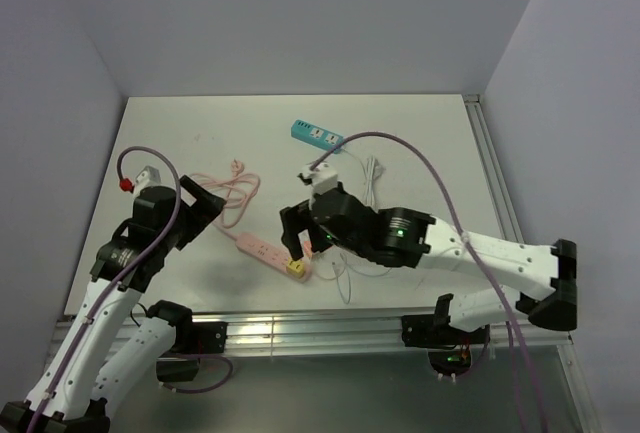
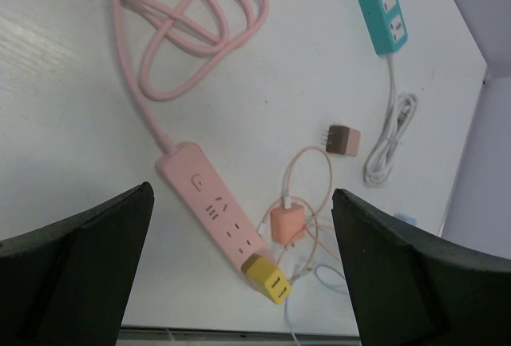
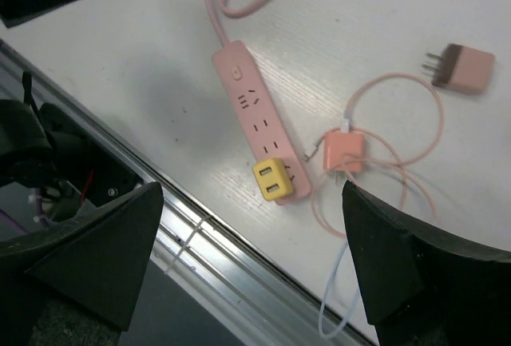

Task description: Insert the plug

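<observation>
Top external view: the right claw (image 1: pixel 298 247) hangs high over the near end of the pink power strip (image 1: pixel 265 249), which lies aslant on the tabletop (image 1: pixel 200 143). The yellow plug (image 1: pixel 295 272) sits at that same end. The left claw (image 1: pixel 207 215) is held off to the left, apart from the strip. A teal power strip (image 1: pixel 318 135) lies well away at the far side.

Left wrist view: the left claw (image 2: pixel 242 202) is spread wide with nothing between its fingers (image 2: pixel 88 258), looking down at the strip from above. The yellow plug (image 2: pixel 267 278) sits on the end socket of the pink power strip (image 2: pixel 211 206). An orange charger (image 2: pixel 286 222) lies just beside it, with thin cord looped around, and a brown-faced adapter (image 2: pixel 343 140) and a coiled white cable (image 2: pixel 390 142) lie further off.

Right wrist view: the right claw (image 3: pixel 251 194) is also wide and empty, centred almost over the yellow plug (image 3: pixel 271 180), which sits square on the last outlet of the pink power strip (image 3: pixel 257 118). The orange charger (image 3: pixel 343 150) lies close alongside.

By my reading, the plug is already on its socket and the insertion is at or near its end. How deeply the prongs are seated cannot be told. The next move calls either for a straight downward press on the plug's top to seat it, or for a clean vertical lift of the right arm, clear of the loose cord nearby.
</observation>
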Action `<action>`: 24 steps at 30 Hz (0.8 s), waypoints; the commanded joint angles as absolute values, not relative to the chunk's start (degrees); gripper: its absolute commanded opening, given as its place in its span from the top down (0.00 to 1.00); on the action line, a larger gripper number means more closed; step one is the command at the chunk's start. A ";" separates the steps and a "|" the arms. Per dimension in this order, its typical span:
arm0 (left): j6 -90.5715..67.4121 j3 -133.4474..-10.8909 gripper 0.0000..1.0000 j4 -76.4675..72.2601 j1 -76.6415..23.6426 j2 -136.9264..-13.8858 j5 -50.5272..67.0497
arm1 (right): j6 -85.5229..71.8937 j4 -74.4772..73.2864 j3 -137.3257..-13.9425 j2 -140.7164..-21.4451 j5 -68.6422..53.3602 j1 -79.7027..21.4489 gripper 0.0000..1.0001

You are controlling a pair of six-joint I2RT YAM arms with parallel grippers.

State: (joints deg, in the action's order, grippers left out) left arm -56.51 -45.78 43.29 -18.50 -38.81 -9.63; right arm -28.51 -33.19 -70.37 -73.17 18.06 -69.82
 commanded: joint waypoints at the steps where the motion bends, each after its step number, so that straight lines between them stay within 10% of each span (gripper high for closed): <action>1: -58.36 -44.04 0.00 41.31 -18.28 -37.79 -1.79 | -36.46 -32.78 -64.18 -68.74 24.34 -69.26 0.00; 15: -60.29 -35.25 0.01 33.23 -18.28 -39.03 20.73 | -40.52 -41.21 -56.51 -54.85 17.04 -29.82 0.04; 24: -61.17 -37.00 0.01 37.88 -18.28 -34.19 13.37 | -37.88 -38.33 -51.07 -61.34 14.68 -2.48 0.05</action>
State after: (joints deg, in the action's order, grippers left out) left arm -59.94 -34.57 37.67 -18.50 -35.70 15.84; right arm -38.26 -38.70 -52.29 -58.81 14.02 -6.79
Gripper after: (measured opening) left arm 0.995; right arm 0.956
